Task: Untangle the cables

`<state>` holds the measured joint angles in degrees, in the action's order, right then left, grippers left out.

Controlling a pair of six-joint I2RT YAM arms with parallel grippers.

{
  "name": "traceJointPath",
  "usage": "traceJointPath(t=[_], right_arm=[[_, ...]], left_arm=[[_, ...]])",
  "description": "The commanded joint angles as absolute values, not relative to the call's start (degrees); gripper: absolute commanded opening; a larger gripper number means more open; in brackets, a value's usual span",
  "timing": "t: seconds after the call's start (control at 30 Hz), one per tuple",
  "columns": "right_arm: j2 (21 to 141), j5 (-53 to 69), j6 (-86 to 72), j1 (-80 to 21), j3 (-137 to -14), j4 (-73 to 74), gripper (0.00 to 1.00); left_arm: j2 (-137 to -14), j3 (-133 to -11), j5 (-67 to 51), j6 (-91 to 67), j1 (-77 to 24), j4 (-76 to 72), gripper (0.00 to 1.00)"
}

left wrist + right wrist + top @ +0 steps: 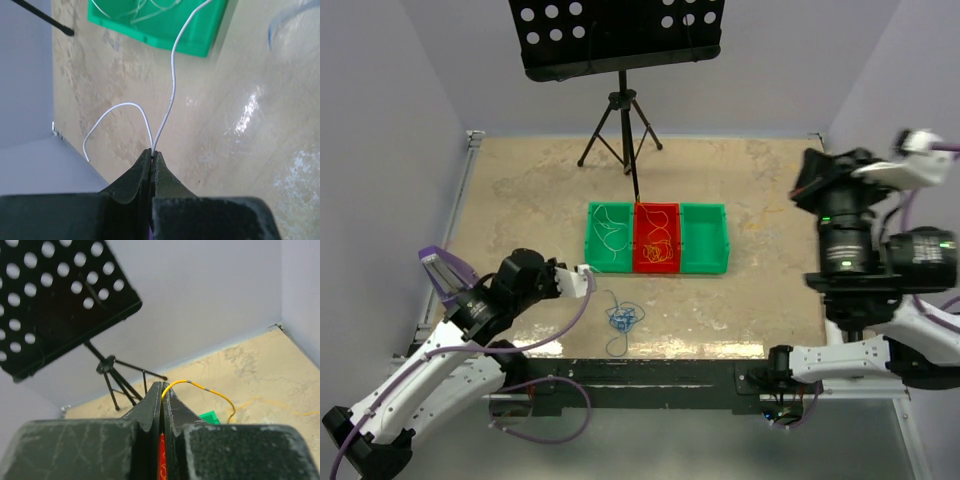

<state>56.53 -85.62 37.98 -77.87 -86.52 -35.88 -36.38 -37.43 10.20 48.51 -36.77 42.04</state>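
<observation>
My left gripper [152, 151] is shut on a thin white cable [173, 75]. One end curls off to the left and the other runs up toward the left green bin [200, 37]. In the right wrist view my right gripper [162, 386] is shut on a yellow cable [210, 390] that arcs off to the right, held high above the table. A small clump of blue cables [623, 320] lies on the table just right of the left arm's wrist [535, 280]. A blue strand [280, 20] shows at the top right of the left wrist view.
Three bins stand in a row mid-table. The left green bin [595, 258] holds white strands, the red bin [657, 262] yellow-orange ones, and nothing shows in the right green bin [703, 240]. A black music stand [620, 40] on a tripod stands behind them. The right arm [845, 220] is raised at the right edge.
</observation>
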Motion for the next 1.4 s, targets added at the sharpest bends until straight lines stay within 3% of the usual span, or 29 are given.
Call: traceJointPath(t=[0.0,0.23,0.3,0.33,0.53,0.83,1.37], right_arm=[[60.9,-97.82,46.3,-81.64,-83.06,-53.13,0.0],[63.02,-93.45,38.53,-95.86,-80.51,-57.67,0.0],[60.92,-83.91,13.78,-99.22,-83.38,-35.31,0.0],[60.56,-74.71,-6.48,-98.27,-88.45,-10.53,0.0],[65.9,-61.0,-13.71,-79.92,-93.5,4.11,0.0],[71.36,-42.12,-16.34,-63.82,-88.78,3.96,0.0],[77.08,-30.85,-20.39,-52.38,-79.02,0.35,0.0]], left_arm=[[-39.37,-44.02,1.6,40.79,-36.56,42.01,0.0],[-40.69,-47.28,-3.6,38.23,-36.56,42.72,0.0],[-40.78,-47.46,-4.22,37.71,-36.65,42.89,0.0],[-40.87,-47.81,-4.39,37.62,-36.56,43.24,0.0],[-40.61,-49.48,-5.36,37.0,-36.56,45.0,0.0],[-39.47,-50.01,-5.27,37.88,-36.56,46.05,0.0],[-38.67,-49.75,-3.6,39.64,-36.56,46.32,0.0]])
